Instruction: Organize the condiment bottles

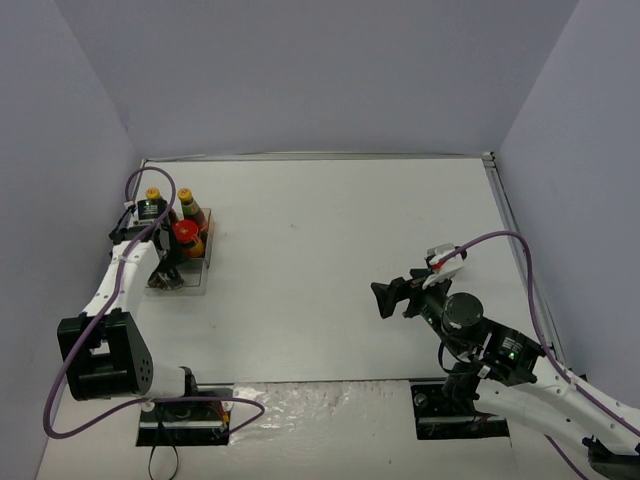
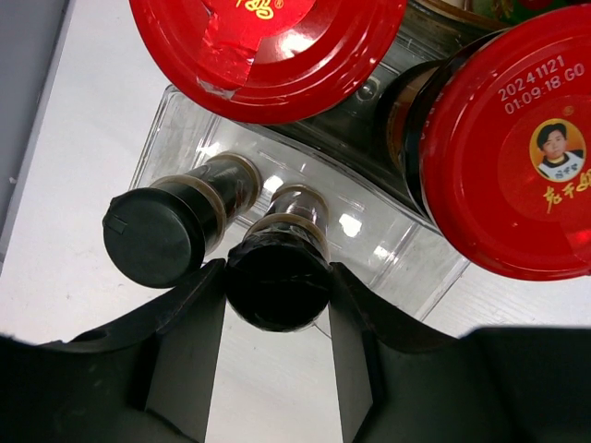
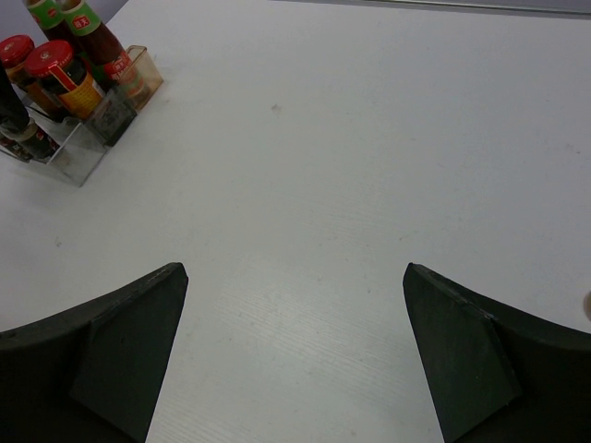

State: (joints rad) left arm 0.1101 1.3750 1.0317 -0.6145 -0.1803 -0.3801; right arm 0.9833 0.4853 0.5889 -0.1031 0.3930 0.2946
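Two black-capped spice jars stand in the rack under my left gripper. The free spice jar sits just left of the jaws. The held spice jar is clamped by its cap between them, its long axis running straight away. My right gripper hangs with its jaws spread over the counter, with the rack well off to its upper left.

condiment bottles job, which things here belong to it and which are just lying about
Job:
tall sauce bottles
red-lidded jars
black-capped spice jars, one held by the left end effector
clear rack holding them

Just there:
purple cables
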